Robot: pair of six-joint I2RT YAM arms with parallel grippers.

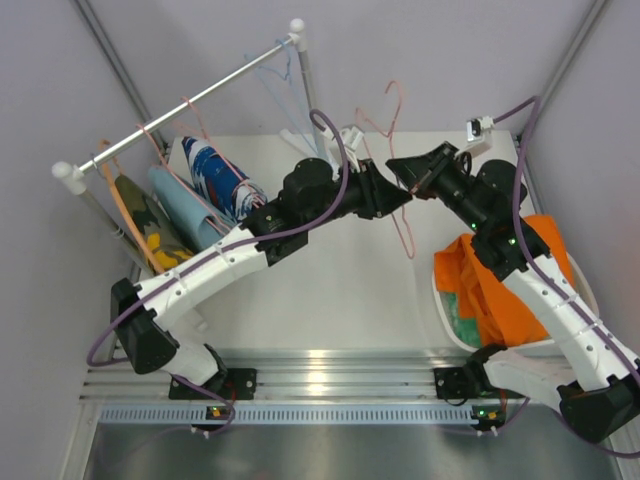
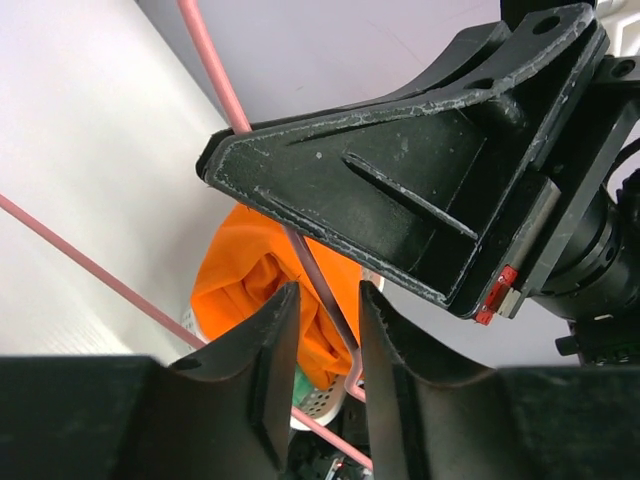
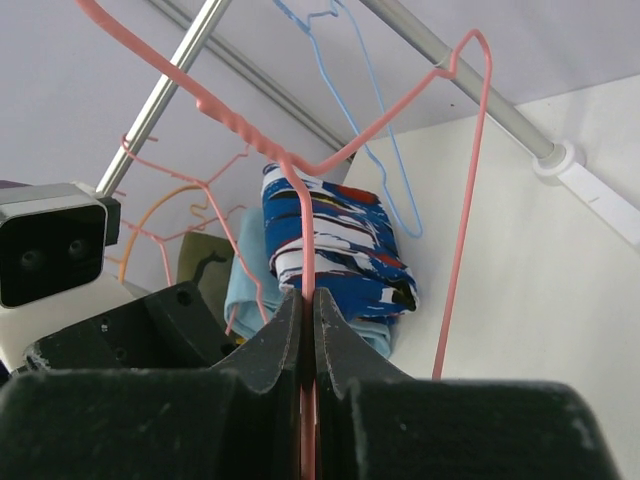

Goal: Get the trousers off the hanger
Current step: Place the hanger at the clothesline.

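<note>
Black jaws of the right gripper (image 3: 308, 300) are pressed together on the thin wire of a bare pink hanger (image 3: 236, 125), its lower end cut off from view. On the left gripper (image 2: 327, 290) the jaws stand spread with that wire between them; whether they touch it is hard to tell. Three trousers hang from the metal rail (image 1: 190, 98): a blue-and-white patterned pair (image 1: 215, 175), a light blue pair (image 1: 190, 215) and a camouflage pair (image 1: 145, 215). Two lie crumpled in the white basket (image 1: 438, 295) on the desk (image 1: 330, 290): an orange pair (image 1: 500, 270) and a mint green pair (image 1: 468, 315), which is mostly hidden.

Orange trousers (image 1: 500, 275), pink hanger (image 3: 306, 250), blue-and-white patterned trousers (image 3: 335, 240).
</note>
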